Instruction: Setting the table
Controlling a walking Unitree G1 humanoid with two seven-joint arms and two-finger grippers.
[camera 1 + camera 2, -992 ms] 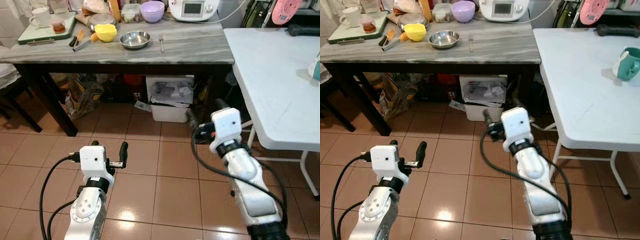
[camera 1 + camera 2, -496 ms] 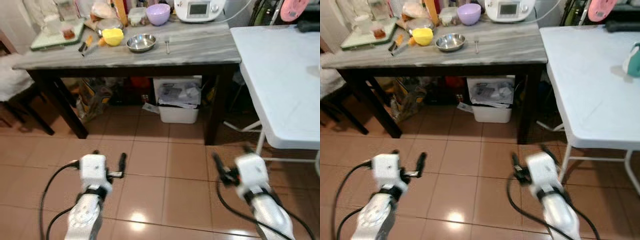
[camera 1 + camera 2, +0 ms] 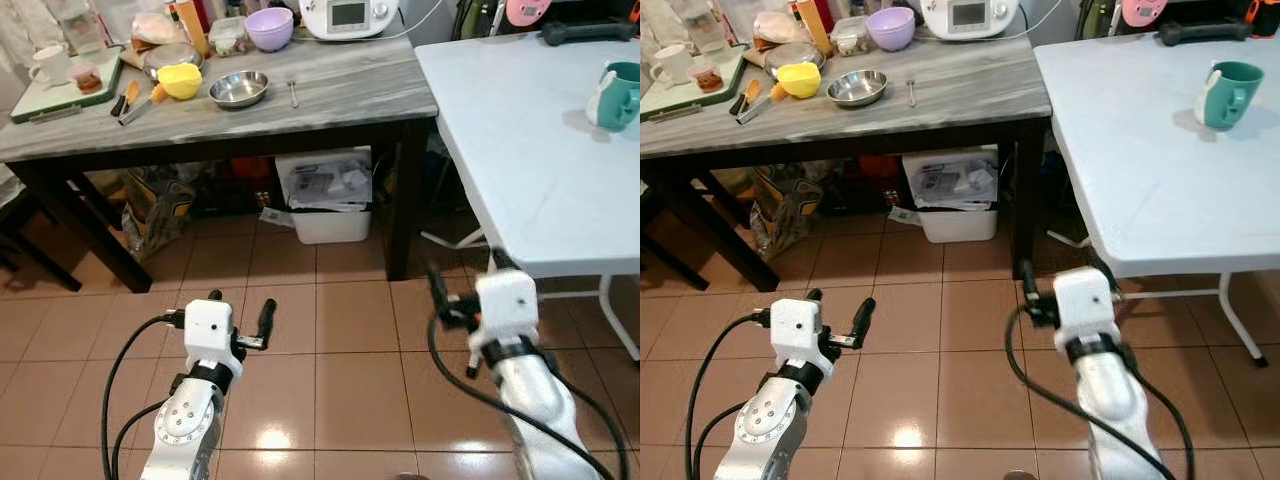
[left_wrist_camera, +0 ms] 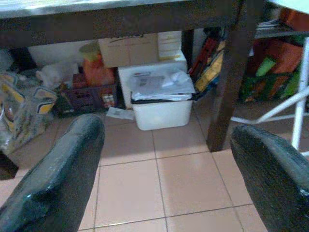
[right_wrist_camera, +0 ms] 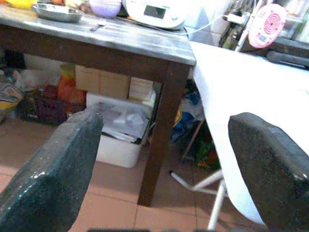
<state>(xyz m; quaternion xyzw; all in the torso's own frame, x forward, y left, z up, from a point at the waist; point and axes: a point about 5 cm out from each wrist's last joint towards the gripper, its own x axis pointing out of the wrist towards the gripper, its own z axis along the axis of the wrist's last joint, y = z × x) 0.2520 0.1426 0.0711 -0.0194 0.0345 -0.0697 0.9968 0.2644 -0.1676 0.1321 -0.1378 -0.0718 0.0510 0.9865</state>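
Shiny metal bowl [image 3: 239,88], glossy floor tiles [image 3: 350,390]

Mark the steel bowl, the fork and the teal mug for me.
steel bowl [image 3: 238,88], left eye view, the bowl's inside.
fork [image 3: 293,93], left eye view, mid-handle.
teal mug [image 3: 1223,95], right eye view, the mug's side wall.

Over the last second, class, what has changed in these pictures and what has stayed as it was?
The right gripper, raised before the grey table a second ago, has moved right and slightly down. The camera has shifted too, so the teal mug on the white table now shows fully. The left gripper stays low and open, empty. Steel bowl, yellow bowl and fork lie unmoved.
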